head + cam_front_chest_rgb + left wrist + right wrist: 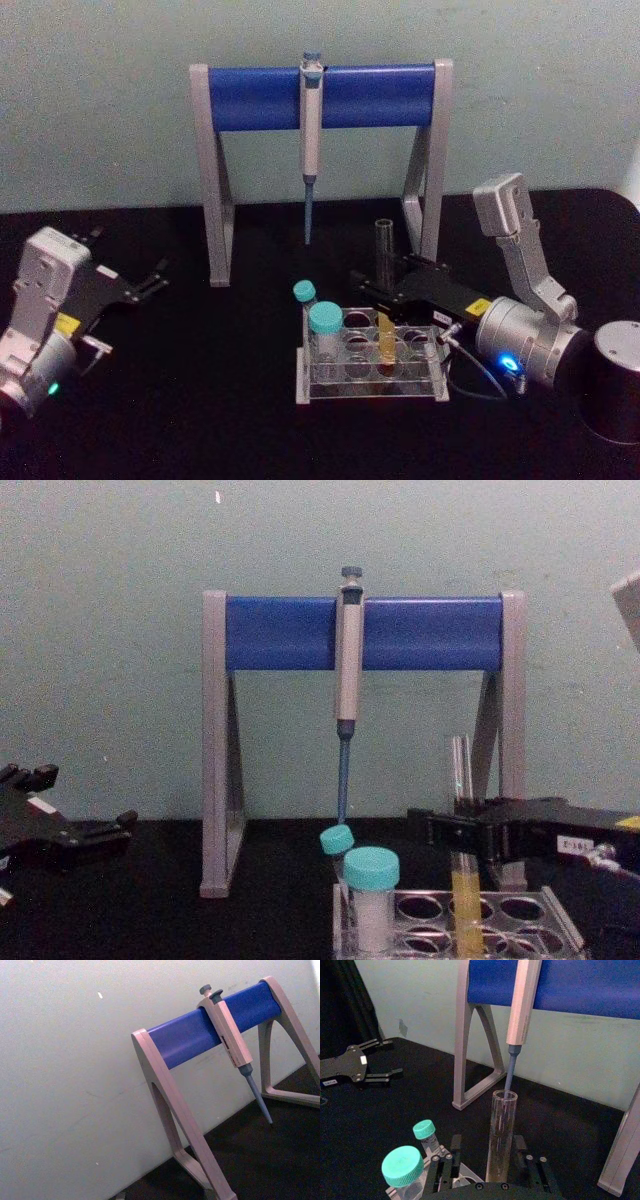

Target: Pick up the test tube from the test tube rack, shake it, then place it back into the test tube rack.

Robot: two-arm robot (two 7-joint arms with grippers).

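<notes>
Glass, thin-walled and capless: in the head view the test tube (383,265) stands upright in a hole of the test tube rack (330,390), yellow liquid at its foot. The right claw (362,282) reaches in from the right around its middle. The left claw (132,252) hangs spread wide and empty above the black counter (200,410), well apart to the left.

The left wrist view takes in the grey-and-blue pipette stand (200,1035) and the pipette (231,1040) hanging from it.

In the right wrist view the right claw's fingers (455,1157) flank the tube with a gap on one side, so the claw reads as open, not clamped.

In the chest view they sit level with bare glass above the liquid, which looks the sensible place to hold. The tube is likely light, stiff, slick and brittle, calling for a modest squeeze, and its open mouth argues for gentle shaking.

Two teal-capped vials (370,870) stand beside it in the rack. The pipette's tip hangs behind and below the tube's mouth, and the stand's leg rises close behind the claw, so a lift has little room to stray.
</notes>
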